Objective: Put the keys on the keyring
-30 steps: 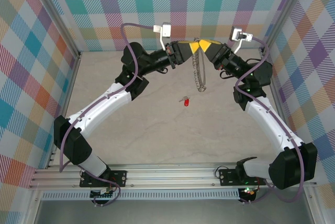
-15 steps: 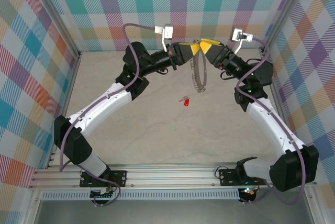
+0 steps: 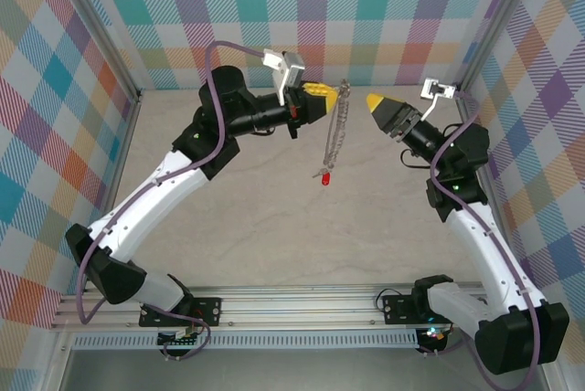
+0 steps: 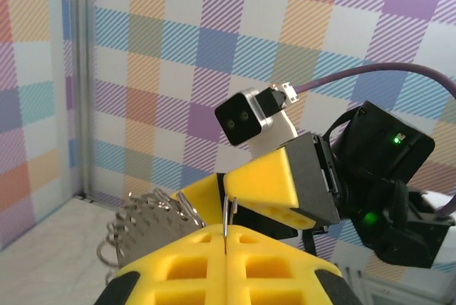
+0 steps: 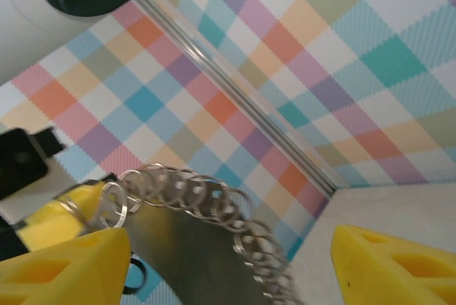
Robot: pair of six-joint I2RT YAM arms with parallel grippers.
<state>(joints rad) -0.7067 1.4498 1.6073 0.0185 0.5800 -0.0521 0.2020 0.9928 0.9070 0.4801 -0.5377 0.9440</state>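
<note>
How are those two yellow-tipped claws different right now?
The left gripper is shut, pinching the keyring by its top so that it hangs down. The right gripper is open and holds nothing. The left gripper touches the ring, while the right gripper sits apart from it, off to its side. Both are yellow-tipped and face each other.

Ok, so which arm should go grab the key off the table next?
Right, probably. The right fingers are open and empty, while the left fingers are shut on the hanging keyring. The key lies on the table between the arms.
</note>
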